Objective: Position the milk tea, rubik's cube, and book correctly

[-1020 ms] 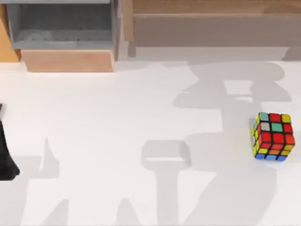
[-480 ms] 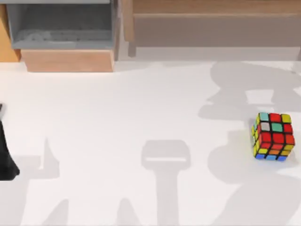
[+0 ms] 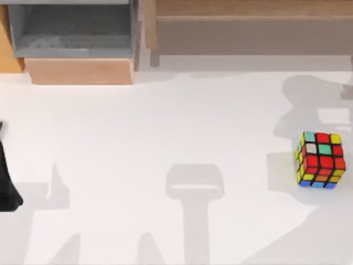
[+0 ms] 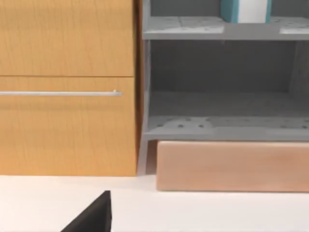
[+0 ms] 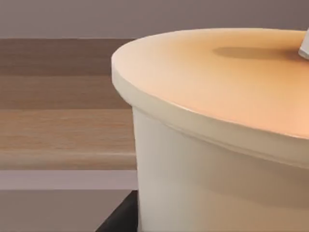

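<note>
The rubik's cube [image 3: 320,160], scrambled in red, yellow, teal and orange, rests on the white table near its right edge. In the right wrist view the milk tea [image 5: 217,145], a cream cup with a tan lid, looms very close. A black finger [image 5: 120,217] of my right gripper lies against its side, shut on it. The book [image 4: 245,10], teal with white pages, stands on the upper grey shelf in the left wrist view. My left gripper [image 3: 7,190] is parked at the table's left edge.
A wooden cabinet [image 3: 77,70] with grey shelf bays [image 4: 222,87] and a drawer front [image 4: 67,92] stands at the back left. A long wooden shelf [image 3: 248,22] runs along the back right. Arm shadows fall across the table's middle and right.
The large arm shadow has slid rightward across the table toward the right edge. The rubik's cube and my left arm have stayed still.
</note>
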Motion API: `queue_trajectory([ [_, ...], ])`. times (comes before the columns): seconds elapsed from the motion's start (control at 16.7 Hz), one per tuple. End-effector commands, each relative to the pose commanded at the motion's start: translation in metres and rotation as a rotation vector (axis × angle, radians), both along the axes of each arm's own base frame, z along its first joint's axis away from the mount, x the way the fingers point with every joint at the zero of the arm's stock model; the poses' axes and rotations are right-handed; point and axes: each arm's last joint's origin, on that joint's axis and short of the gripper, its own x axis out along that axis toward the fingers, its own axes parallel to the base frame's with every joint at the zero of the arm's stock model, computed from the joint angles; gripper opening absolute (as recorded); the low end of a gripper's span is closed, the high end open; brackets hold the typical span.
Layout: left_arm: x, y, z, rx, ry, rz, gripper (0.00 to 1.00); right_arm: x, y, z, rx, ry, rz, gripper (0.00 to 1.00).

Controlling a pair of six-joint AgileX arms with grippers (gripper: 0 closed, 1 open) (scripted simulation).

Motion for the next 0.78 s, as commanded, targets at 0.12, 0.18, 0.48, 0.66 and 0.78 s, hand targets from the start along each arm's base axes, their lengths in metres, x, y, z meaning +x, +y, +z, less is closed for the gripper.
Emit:
queue_trajectory([
  [0.12, 0.000, 0.000, 0.000, 0.000, 0.000, 0.000, 1.00, 0.001, 0.001, -0.001, -0.001, -0.003, 0.002, 0.00],
  [0.18, 0.000, 0.000, 0.000, 0.000, 0.000, 0.000, 1.00, 0.001, 0.001, -0.001, -0.001, -0.003, 0.002, 0.00],
  [0.48, 0.000, 0.000, 0.000, 0.000, 0.000, 0.000, 1.00, -0.002, -0.001, -0.004, 0.003, -0.005, -0.006, 0.00],
  [0.66, 0.000, 0.000, 0.000, 0.000, 0.000, 0.000, 1.00, -0.004, 0.000, -0.015, 0.006, 0.008, -0.005, 0.00],
  [0.78, 0.000, 0.000, 0.000, 0.000, 0.000, 0.000, 1.00, -0.003, 0.000, -0.023, 0.005, 0.010, -0.001, 0.00],
])
